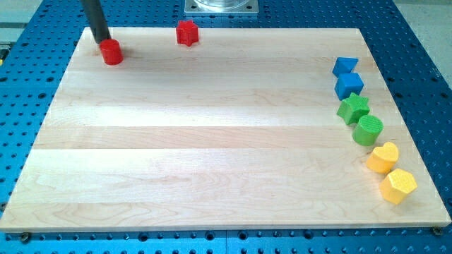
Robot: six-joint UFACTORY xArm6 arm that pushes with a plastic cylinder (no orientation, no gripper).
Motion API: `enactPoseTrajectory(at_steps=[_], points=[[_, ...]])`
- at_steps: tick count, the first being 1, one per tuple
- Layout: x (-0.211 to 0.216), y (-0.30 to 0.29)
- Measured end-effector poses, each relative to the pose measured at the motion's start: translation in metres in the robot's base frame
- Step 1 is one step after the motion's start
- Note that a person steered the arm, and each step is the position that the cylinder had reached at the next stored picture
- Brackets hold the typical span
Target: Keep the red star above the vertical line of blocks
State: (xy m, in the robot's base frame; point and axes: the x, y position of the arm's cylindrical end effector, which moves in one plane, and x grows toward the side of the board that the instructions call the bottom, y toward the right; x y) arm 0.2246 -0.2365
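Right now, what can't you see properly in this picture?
- My tip: it sits right by the red cylinder, at its upper left; whether they touch cannot be told.
- The rod's upper part: cut off by the view's top edge.
- The grey metal plate above the red star: also cut off by the top edge.
- The two blue blocks: exact shapes unclear from this angle.

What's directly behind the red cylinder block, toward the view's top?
My tip stands just behind the red cylinder block, at its upper left edge, apparently touching. Beyond it is bare wooden board. The rod covers a small patch of board.
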Motion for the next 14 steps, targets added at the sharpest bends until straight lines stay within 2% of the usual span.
enactPoseTrajectory(at_steps=[2, 3, 4, 6, 8, 9, 10, 11, 12, 13, 14], points=[[-0.01, 0.151], [-0.026, 0.105], [-0.033, 0.123], [-0.02, 0.271], [-0.01, 0.335], [-0.009, 0.331], [0.005, 0.399], [0.004, 0.399], [-0.002, 0.332], [0.03, 0.348], [0.04, 0.381]])
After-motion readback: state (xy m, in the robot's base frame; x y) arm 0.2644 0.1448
